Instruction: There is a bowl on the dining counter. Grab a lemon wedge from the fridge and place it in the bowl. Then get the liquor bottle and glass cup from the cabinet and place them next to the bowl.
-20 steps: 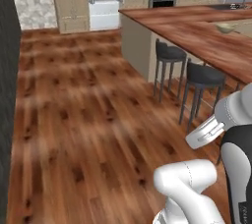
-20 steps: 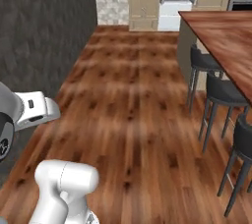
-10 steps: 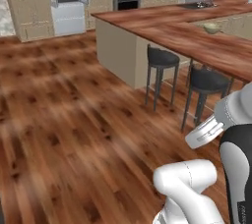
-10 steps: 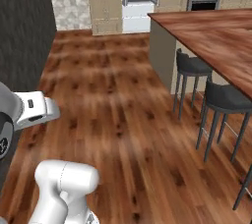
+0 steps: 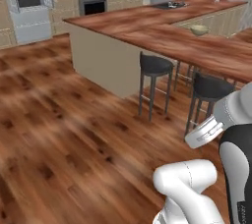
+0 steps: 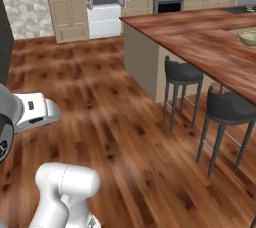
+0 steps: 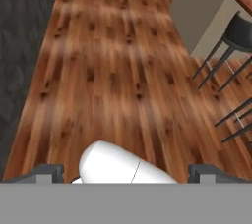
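A: Starting far left in the left base view, the fridge point(image 5: 28, 2) stands with its doors swung open, white shelves showing, against the far wall.

B: And just right of it there's the black stove point(image 5: 92, 3) set into the pale cabinets. What's next across?

A: The long wooden bench point(image 5: 162, 34) runs from the middle out to the right edge. The bowl point(image 5: 199, 30) sits on it, toward the far right, a pale greenish dish well apart from the sink point(image 5: 170, 5) at the far end.

B: In the right base view that same bowl point(image 6: 248, 37) is right at the right edge, on the bench point(image 6: 200, 37) top.

A: Under the bench's near side, two dark bar stools: the left stool point(image 5: 155, 67) and the right stool point(image 5: 210, 88), side by side, not touching.

B: And the floor?

A: Brown wooden planks point(image 5: 64, 134), spread across the whole near left.

B: Now the hand?

A: In the hand view the hand point(image 7: 126, 173) points down at the floor, its two dark fingertips point(image 7: 48, 172) set wide apart at the bottom corners. Spread fully, nothing between them.

B: Stool legs point(image 7: 216, 63) are at the right of that view, a dark wall point(image 7: 24, 46) at the left.
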Motion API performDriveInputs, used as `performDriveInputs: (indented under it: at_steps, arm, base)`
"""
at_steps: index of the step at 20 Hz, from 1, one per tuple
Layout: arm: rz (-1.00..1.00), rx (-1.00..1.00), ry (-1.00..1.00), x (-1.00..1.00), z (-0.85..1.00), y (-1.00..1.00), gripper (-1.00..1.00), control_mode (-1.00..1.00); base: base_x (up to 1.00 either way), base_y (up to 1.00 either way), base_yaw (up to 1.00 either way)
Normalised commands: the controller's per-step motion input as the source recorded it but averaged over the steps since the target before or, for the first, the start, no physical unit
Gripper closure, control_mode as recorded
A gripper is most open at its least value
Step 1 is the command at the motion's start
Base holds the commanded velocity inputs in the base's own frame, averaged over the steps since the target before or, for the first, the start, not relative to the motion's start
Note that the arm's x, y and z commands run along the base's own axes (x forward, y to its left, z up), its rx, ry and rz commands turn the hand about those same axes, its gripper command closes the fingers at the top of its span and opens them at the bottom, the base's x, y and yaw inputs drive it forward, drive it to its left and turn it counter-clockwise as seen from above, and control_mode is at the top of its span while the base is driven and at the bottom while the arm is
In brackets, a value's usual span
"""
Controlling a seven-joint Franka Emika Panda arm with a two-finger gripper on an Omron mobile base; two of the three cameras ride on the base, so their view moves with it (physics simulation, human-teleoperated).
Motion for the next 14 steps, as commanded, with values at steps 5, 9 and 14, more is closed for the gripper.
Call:
performDriveInputs:
  at_steps: [5, 9, 14]
  arm:
    - [0.0, 0.0, 0.0, 0.0, 0.0, 0.0, -1.0, 1.0]
    - [0.0, 0.0, 0.0, 0.0, 0.0, 0.0, -1.0, 1.0]
    - [0.0, 0.0, 0.0, 0.0, 0.0, 0.0, -1.0, 1.0]
  base:
    - [1.0, 0.96, -0.34]
    - [1.0, 0.96, -0.32]
    - [1.0, 0.97, -0.31]
